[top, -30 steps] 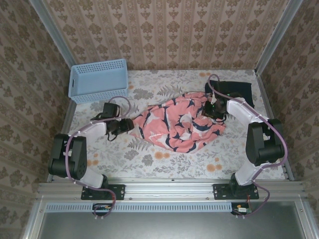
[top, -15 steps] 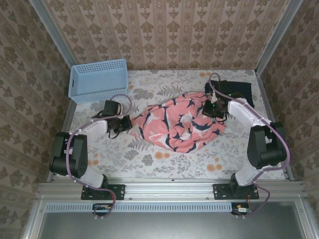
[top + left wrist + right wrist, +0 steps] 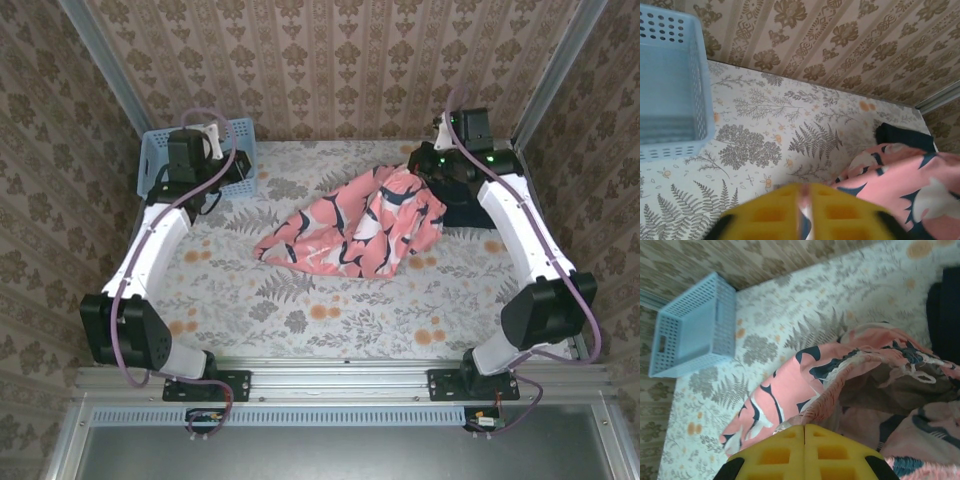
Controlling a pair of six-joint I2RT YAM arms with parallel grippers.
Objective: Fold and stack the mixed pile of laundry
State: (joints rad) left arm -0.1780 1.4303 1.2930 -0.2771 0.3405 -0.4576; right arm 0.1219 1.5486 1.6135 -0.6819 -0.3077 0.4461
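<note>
Our right gripper (image 3: 804,432) is closed, its yellow fingers pressed together, and it pinches an edge of the coral-pink garment (image 3: 350,225). In the right wrist view the fabric runs straight up to the fingertips. From above, that garment is drawn up toward the far right, where the right arm holds it. The rest of it trails down and to the left across the middle of the floral table (image 3: 330,320), and its near-left end lies on the tabletop. The navy and white leaf print faces up, and a paler inner side shows in the folds near the right gripper.

The dark navy garment (image 3: 470,200) lies at the far right of the table, just beside the pink one and partly under the right arm.

Our left gripper (image 3: 801,192) hangs above the far left of the table, near the light blue perforated basket (image 3: 690,362) and well apart from the pink garment. Its fingers are close together with a thin slit between them. We cannot tell whether they are fully shut or pinching anything.
</note>
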